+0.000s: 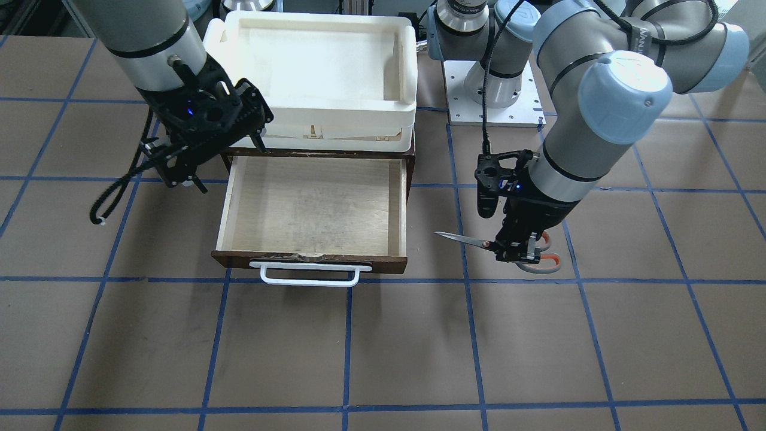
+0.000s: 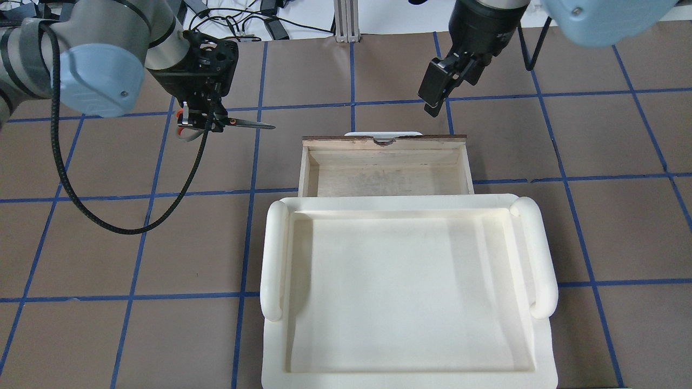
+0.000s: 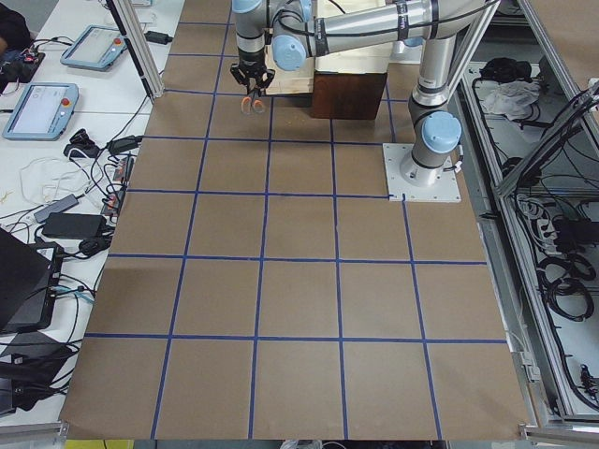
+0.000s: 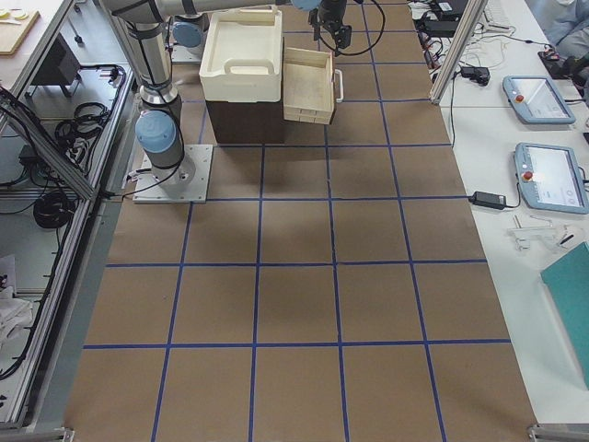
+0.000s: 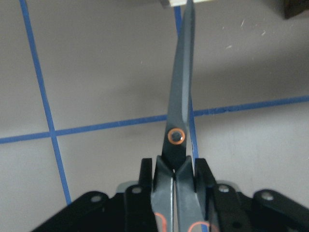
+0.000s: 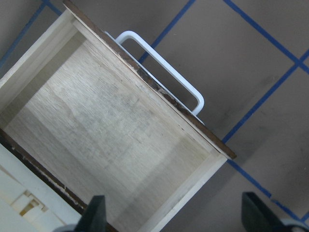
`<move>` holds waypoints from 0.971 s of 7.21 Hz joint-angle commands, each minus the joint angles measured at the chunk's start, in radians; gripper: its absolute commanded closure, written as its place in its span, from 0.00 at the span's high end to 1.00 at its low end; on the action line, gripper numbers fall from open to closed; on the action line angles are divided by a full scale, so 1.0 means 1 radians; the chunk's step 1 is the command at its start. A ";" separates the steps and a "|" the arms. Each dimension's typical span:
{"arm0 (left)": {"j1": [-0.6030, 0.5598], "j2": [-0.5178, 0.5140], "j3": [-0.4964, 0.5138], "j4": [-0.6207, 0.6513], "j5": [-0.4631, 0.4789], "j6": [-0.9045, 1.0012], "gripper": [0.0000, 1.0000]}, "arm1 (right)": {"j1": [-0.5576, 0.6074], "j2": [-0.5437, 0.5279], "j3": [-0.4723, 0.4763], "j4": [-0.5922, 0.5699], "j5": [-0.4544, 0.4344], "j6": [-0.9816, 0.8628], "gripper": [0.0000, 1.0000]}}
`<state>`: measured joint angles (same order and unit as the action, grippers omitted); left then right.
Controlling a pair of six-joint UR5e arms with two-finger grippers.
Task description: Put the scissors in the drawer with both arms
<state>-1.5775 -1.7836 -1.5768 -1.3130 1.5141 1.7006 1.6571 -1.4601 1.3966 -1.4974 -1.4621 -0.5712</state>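
The scissors hang level high over the brown mat, to the robot's left of the drawer, silver blades pointing at it. My left gripper is shut on them near the pivot; the grey and orange-red loops stick out behind. The left wrist view shows the scissors clamped between the fingers of the left gripper. The dark brown drawer is pulled out, its pale plywood inside bare, its white handle in front. My right gripper is open and empty beside the drawer's other side. The right wrist view looks down into the drawer.
A cream-white plastic tray sits on top of the dark cabinet behind the drawer. The left arm's base plate stands behind the scissors. A black cable loop hangs from the right wrist. Blue tape lines cross the brown mat.
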 commanded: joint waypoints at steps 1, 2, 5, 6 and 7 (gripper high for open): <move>-0.125 0.001 -0.005 0.001 -0.021 -0.149 0.00 | -0.042 -0.057 0.038 0.026 -0.006 0.231 1.00; -0.178 -0.008 -0.005 0.011 -0.022 -0.170 0.00 | -0.045 -0.065 0.039 0.034 -0.012 0.285 1.00; -0.293 -0.023 -0.005 0.015 -0.014 -0.240 0.00 | -0.045 -0.098 0.082 0.026 -0.009 0.397 1.00; -0.330 -0.034 -0.006 0.017 -0.014 -0.248 0.00 | -0.046 -0.101 0.087 0.026 -0.012 0.399 1.00; -0.357 -0.042 -0.006 0.018 -0.014 -0.243 0.00 | -0.048 -0.103 0.087 0.026 -0.012 0.401 1.00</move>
<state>-1.8960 -1.8152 -1.5826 -1.2968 1.4995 1.4622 1.6108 -1.5589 1.4788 -1.4707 -1.4735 -0.1795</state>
